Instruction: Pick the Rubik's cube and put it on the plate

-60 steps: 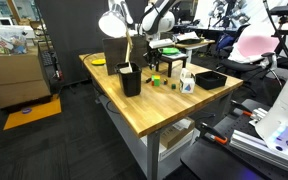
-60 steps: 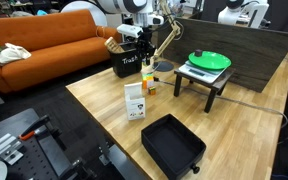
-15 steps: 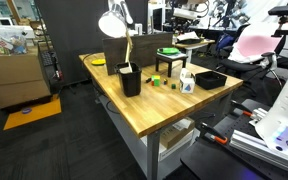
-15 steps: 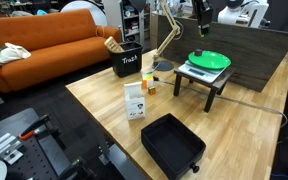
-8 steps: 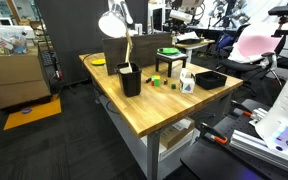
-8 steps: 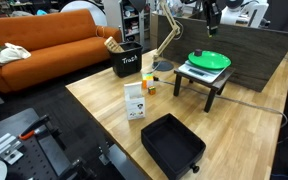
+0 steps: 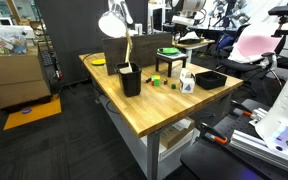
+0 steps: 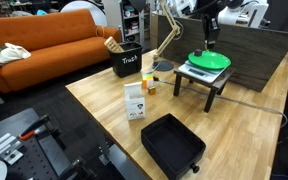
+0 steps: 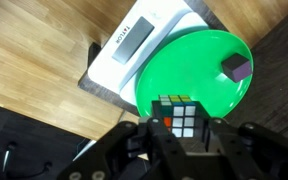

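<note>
My gripper (image 9: 182, 138) is shut on the Rubik's cube (image 9: 179, 115), one finger on each side. In the wrist view the cube hangs just above the near edge of the round green plate (image 9: 199, 55). A small dark block (image 9: 237, 67) lies on the plate's right side. In an exterior view the gripper (image 8: 210, 42) is a short way above the green plate (image 8: 210, 61), which rests on a white scale (image 8: 197, 72) on a small black stand. The plate also shows in an exterior view (image 7: 169, 51).
A black bin marked "Trash" (image 8: 127, 62), a white carton (image 8: 136, 100) and a black tray (image 8: 172, 146) stand on the wooden table (image 8: 94, 110). A desk lamp (image 7: 114, 22) rises near the bin. A dark wall panel (image 8: 254, 50) stands behind the plate.
The arm has swung from near the trash bin across to above the green plate, carrying the cube, and has come down closer to the plate in the last half second.
</note>
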